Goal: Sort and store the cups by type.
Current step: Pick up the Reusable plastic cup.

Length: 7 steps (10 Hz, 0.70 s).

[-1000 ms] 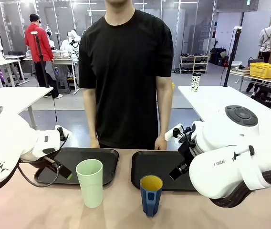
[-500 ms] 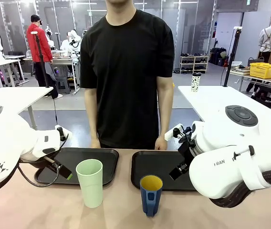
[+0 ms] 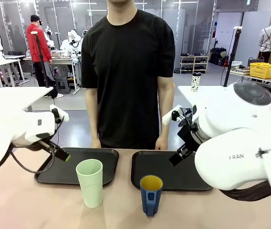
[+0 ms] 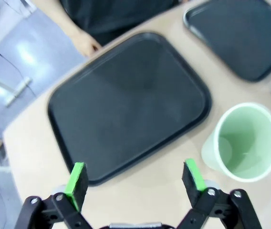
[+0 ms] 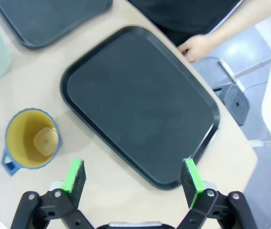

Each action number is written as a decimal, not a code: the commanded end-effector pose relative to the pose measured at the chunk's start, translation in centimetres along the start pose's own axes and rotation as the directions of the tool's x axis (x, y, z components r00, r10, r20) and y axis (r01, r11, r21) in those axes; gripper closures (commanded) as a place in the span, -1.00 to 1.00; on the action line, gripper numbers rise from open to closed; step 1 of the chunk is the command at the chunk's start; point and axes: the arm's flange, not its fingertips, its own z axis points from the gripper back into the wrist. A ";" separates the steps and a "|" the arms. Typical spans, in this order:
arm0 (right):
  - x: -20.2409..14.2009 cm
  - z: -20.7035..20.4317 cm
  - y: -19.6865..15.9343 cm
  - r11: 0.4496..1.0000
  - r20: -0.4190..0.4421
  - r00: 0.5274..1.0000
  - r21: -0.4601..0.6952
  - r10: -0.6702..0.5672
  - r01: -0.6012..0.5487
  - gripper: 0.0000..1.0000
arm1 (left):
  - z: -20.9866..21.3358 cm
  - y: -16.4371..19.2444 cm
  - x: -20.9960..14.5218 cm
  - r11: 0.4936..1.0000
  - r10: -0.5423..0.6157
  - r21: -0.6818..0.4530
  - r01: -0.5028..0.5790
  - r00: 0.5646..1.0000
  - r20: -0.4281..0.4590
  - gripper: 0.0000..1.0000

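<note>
Beige table (image 3: 40,205) up front, a busy lab hall behind it, and a person in a black T-shirt (image 3: 128,71) standing at the far edge. Two black trays lie side by side across the table, the left tray (image 3: 61,174) and the right tray (image 3: 173,176). Here are the cups, both upright on the tabletop on the robot's side of the trays. The pale green tumbler (image 3: 89,182) stands just off the left tray's near right corner. The dark blue cup (image 3: 150,194), yellow inside, sits just off the right tray's near left corner, handle turned towards the robot. The left gripper (image 4: 135,179) hovers above the left tray's near edge, jaws spread wide and gripping nothing, with the tumbler off to one side. The right gripper (image 5: 134,177) hangs over the right tray's near edge, jaws just as wide and holding nothing, the blue cup well apart from its fingers
</note>
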 end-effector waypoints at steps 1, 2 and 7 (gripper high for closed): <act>1.0 2.8 1.2 0.998 -0.012 1.000 -0.067 -0.016 0.016 -1.00 | 3.2 -1.9 -1.1 0.999 -0.003 0.045 0.001 0.999 0.040 -1.00; 1.0 3.8 1.5 0.996 -0.002 1.000 -0.084 -0.005 0.005 -1.00 | 4.1 -2.2 -1.1 0.998 -0.013 0.056 0.010 0.999 0.052 -1.00; 1.4 4.9 1.2 0.998 0.022 1.000 -0.061 0.014 -0.012 -1.00 | 4.5 -1.2 1.9 0.998 -0.041 0.046 0.038 0.996 0.073 -1.00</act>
